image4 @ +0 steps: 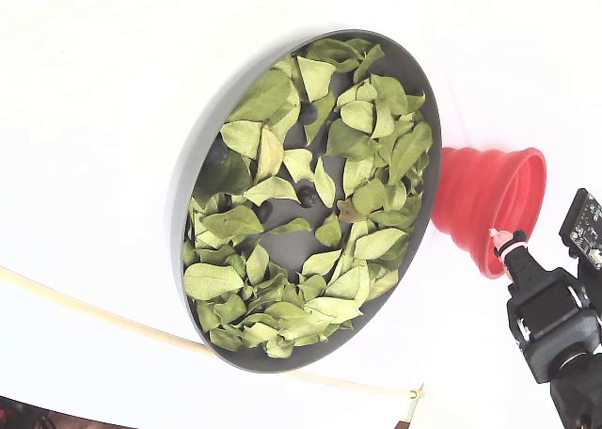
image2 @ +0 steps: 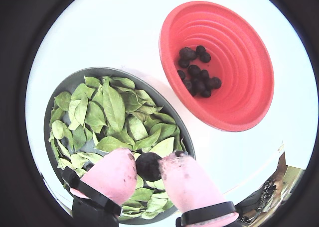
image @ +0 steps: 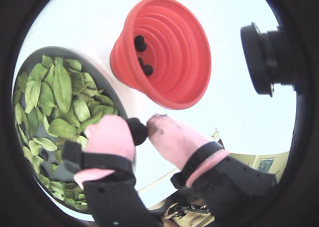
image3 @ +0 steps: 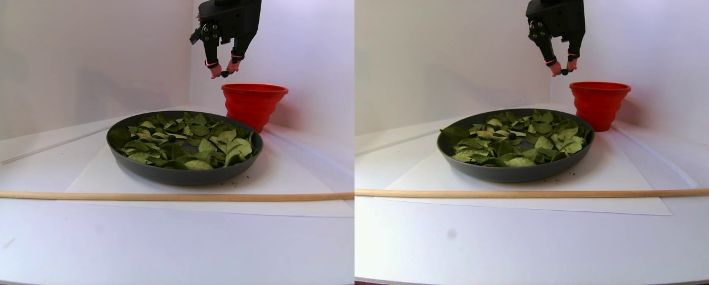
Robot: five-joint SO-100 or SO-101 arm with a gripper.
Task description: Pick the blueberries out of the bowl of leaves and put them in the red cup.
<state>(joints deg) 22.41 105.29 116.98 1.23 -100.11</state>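
Blueberries already lie in the red cup: about ten dark berries cluster on its floor in a wrist view, so much of the sorting looks done. One more, a large blueberry, is pinched between the pink pads of the end effector, whose jaws stand narrow, closed onto the fruit. In the stereo pair view the end effector hangs high above the far rim of the bowl, just short of the red cup's rim, so the carry seems underway and the drop not yet made.

Work remains. In the fixed view at least four dark berries still sit among the leaves: one toward 12 o'clock in the bowl, one at about 9 o'clock by the wall, and two near the centre.

More may lie under the curled leaves; that cannot be judged. In the fixed view the end effector is cut off at the 4 o'clock edge and the held berry is too small to make out. The other wrist view shows only a few berries in the cup, its tilted wall hiding the rest. The white tabletop carries a thin wooden rod in front of the bowl.
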